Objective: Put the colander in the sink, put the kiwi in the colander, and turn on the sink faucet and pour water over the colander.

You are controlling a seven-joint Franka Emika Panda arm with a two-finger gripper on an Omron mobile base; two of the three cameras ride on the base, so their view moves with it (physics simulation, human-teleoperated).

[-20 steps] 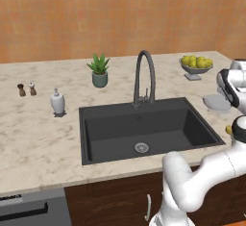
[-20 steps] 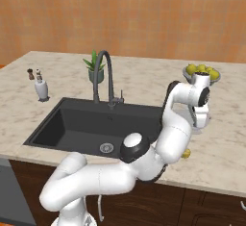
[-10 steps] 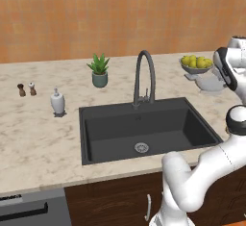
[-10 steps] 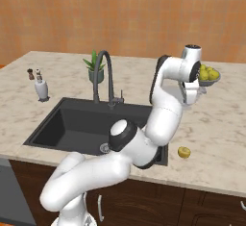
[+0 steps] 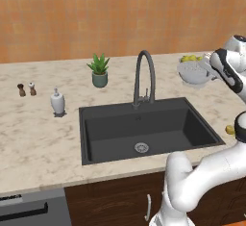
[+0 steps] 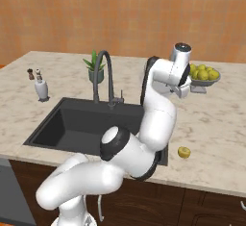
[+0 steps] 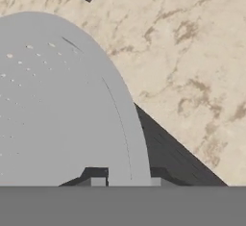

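Observation:
The colander (image 5: pixel 193 72) is a pale grey-white bowl dotted with holes, held in the air over the counter just right of the sink (image 5: pixel 120 130). My gripper (image 5: pixel 210 66) is shut on its rim from the right. In the hand view the colander (image 7: pixel 62 109) looms large, with my gripper (image 7: pixel 127 182) shut on its edge and a dark corner of the sink (image 7: pixel 178 160) below. The kiwi (image 5: pixel 230 130) lies on the counter right of the basin, also seen as the kiwi (image 6: pixel 184 152) near the front edge. The sink faucet (image 5: pixel 144 76) stands behind the basin, no water running.
A pedestal bowl of yellow-green fruit (image 6: pixel 204 74) stands at the back right, close behind the colander. A potted plant (image 5: pixel 99 70), a soap bottle (image 5: pixel 57 102) and two small shakers (image 5: pixel 26 89) sit left of the faucet. My arm (image 6: pixel 156 109) rises over the basin's right side.
The colander has been lifted off the counter and carried up and leftward toward the sink. The arm has straightened upward with it. The kiwi has stayed where it was.

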